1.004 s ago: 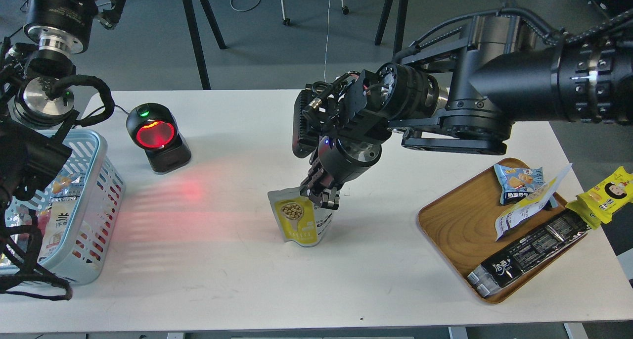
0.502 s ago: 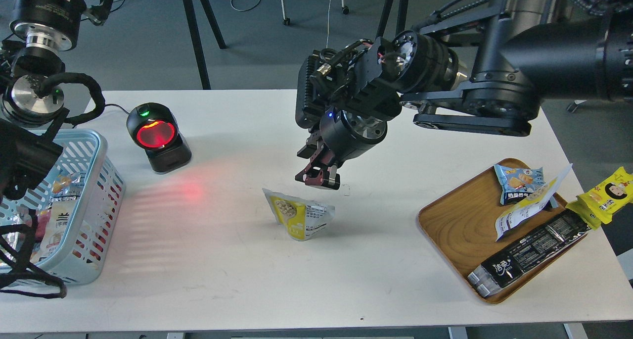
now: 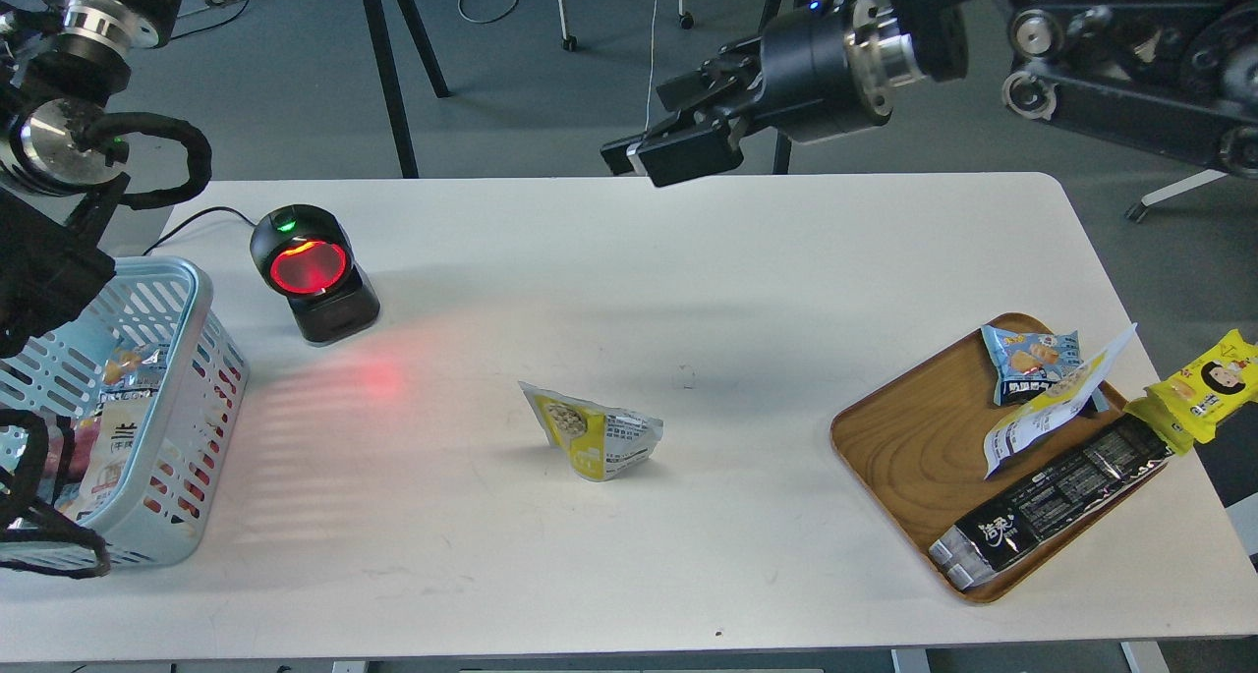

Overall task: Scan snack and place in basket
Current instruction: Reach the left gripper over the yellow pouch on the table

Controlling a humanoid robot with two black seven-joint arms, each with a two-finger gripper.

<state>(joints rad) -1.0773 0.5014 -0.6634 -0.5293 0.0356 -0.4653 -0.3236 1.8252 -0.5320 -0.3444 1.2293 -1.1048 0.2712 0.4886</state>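
On table (image 3: 747,290), crumpled yellow-white snack (image 3: 593,431)

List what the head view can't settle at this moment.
- Left gripper: out of the head view, past the left edge.
- Light blue slotted plastic basket: the black left arm covers part of it; contents unclear.
- Yellow-and-white foil snack pouch: back text too small.
- Long black package on the brown wooden tray: print too small.

Right pincer (image 3: 678,152): having released the snack (image 3: 593,429), now rising and retreating toward 1 o'clock, fingers parted and empty. Snack: no longer upright, now lying slumped on the desk (image 3: 629,555).
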